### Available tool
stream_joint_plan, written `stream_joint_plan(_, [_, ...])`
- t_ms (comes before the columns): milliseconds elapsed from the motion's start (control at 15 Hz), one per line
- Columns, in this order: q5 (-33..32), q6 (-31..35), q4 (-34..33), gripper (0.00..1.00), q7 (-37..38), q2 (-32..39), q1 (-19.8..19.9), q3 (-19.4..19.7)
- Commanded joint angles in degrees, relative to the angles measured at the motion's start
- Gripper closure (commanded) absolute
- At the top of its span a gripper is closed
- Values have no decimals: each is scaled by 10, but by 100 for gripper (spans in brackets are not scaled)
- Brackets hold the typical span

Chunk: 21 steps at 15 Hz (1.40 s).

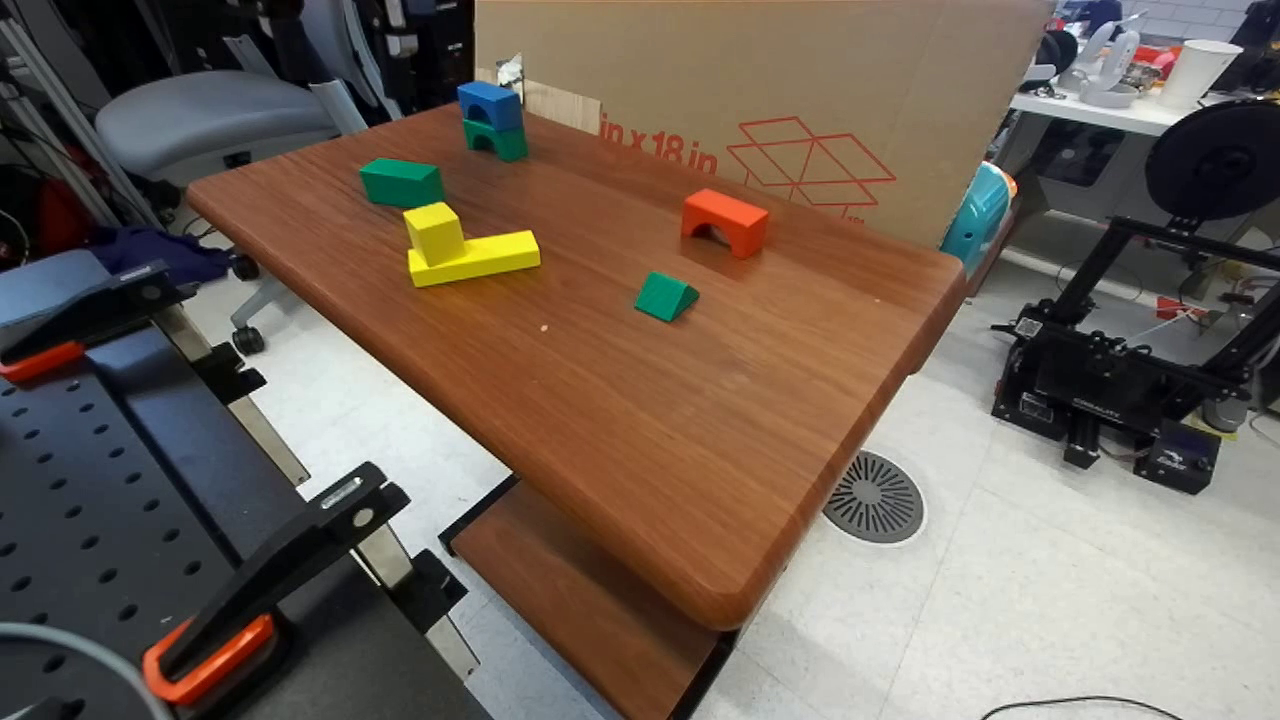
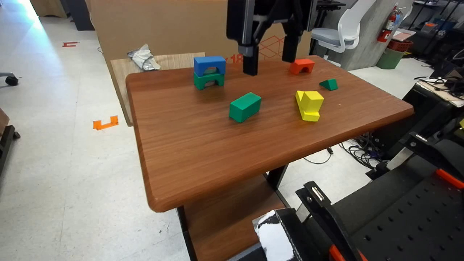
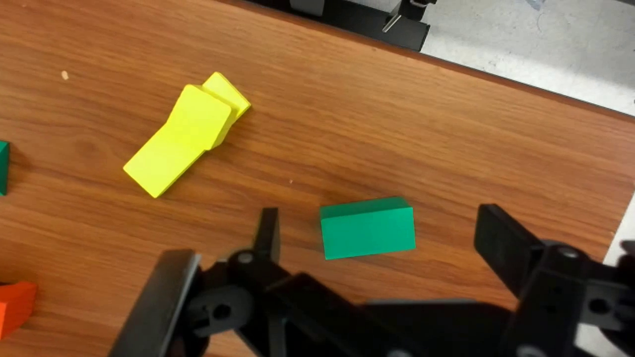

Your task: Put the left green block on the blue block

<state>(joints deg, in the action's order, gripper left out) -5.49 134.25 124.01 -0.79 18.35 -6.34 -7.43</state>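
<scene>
The left green block [image 1: 400,183] is a plain, wide rectangular block lying flat on the table; it also shows in an exterior view [image 2: 245,107] and in the wrist view [image 3: 368,230]. The blue block [image 1: 490,105] is arch-shaped and rests on a green arch [image 1: 495,140]. Both also show in an exterior view, the blue block [image 2: 209,65] above the green arch [image 2: 209,81]; they are out of the wrist view. My gripper [image 2: 270,59] is open and empty above the table. In the wrist view the fingers [image 3: 382,233] stand wide apart, with the green block showing between them, lower down.
A yellow block stands on a long yellow block [image 1: 490,258] near the left green block. A green wedge [image 1: 666,296] and an orange arch [image 1: 725,222] stand further along the table [image 1: 640,420]. A large cardboard box [image 1: 800,90] stands behind the table's far edge.
</scene>
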Motion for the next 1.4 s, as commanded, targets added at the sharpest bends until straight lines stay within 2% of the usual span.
stream_joint_plan(0, [-24, 28, -20, 0, 27, 36, -18, 16])
stream_joint_plan(333, [-75, 81, -24, 0, 66, 70, -42, 40])
stream_joint_plan(533, [-100, 86, -33, 0, 79, 87, -56, 51])
stream_joint_plan(1333, [-99, 68, -61, 0, 70, 125, -69, 52])
